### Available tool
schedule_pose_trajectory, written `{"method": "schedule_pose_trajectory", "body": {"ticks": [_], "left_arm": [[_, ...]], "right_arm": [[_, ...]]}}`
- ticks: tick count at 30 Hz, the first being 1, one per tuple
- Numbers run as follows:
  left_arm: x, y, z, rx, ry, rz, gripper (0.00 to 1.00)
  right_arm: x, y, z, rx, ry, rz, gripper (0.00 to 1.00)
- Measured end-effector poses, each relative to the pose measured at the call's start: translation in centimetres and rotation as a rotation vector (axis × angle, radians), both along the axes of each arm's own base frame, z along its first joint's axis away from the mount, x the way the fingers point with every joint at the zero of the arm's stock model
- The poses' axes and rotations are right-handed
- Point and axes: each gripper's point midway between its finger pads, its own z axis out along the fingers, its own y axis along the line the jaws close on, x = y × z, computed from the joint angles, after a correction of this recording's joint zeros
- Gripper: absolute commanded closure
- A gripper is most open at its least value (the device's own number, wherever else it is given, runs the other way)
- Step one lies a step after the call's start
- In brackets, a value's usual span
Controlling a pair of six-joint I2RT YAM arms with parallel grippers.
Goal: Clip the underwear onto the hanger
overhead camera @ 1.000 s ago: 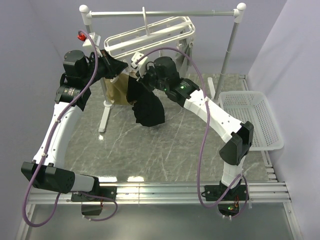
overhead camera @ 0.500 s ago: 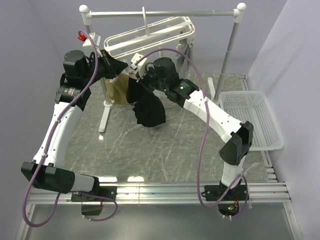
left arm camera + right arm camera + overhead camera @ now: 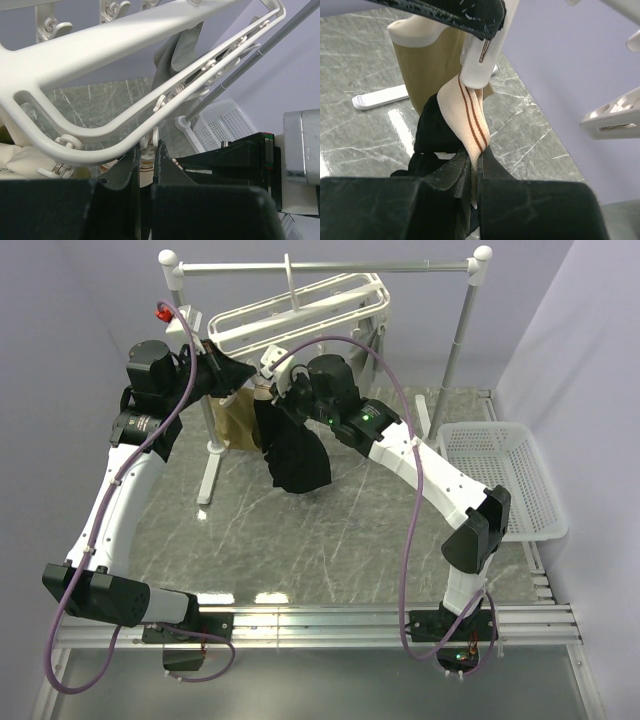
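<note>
The underwear (image 3: 295,452), black with a cream, brown-striped waistband (image 3: 470,112), hangs below the white hanger (image 3: 300,310). My right gripper (image 3: 480,159) is shut on the waistband's lower end. The band runs up into a white clip (image 3: 478,70) of the hanger. In the top view the right gripper (image 3: 278,390) sits just under the hanger's near rail. My left gripper (image 3: 146,150) is shut on that small clip (image 3: 146,159) under the hanger rail (image 3: 100,50). Seen from above, the left gripper (image 3: 248,372) faces the right one. Its black finger (image 3: 455,12) shows above the clip.
A tan garment (image 3: 235,420) hangs just left of the underwear and appears behind the clip (image 3: 427,70). The metal rail (image 3: 330,267) on white posts carries the hanger. A white basket (image 3: 500,480) stands at the right. The stand's white foot (image 3: 375,97) lies on the marble tabletop.
My right gripper has edged up and left with the waistband, toward the left gripper's clip. The black fabric hangs almost where it was. The left arm has held still.
</note>
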Motion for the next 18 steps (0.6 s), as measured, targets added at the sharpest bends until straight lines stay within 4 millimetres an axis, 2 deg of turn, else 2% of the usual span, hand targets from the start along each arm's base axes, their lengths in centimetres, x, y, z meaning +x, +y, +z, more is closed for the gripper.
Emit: {"method": "schedule_pose_trajectory", "body": {"ticks": [11,18], "left_arm": [[0.0,0.0,-0.1,0.009,-0.005,-0.001,1.00],[0.3,-0.1,-0.4,0.016,0.000,-0.003,1.00]], "right_arm": [[0.1,0.0,0.2,0.000,-0.012,-0.003,1.00],[0.1,-0.5,-1.1,-0.034,-0.019,-0.006,1.00]]}}
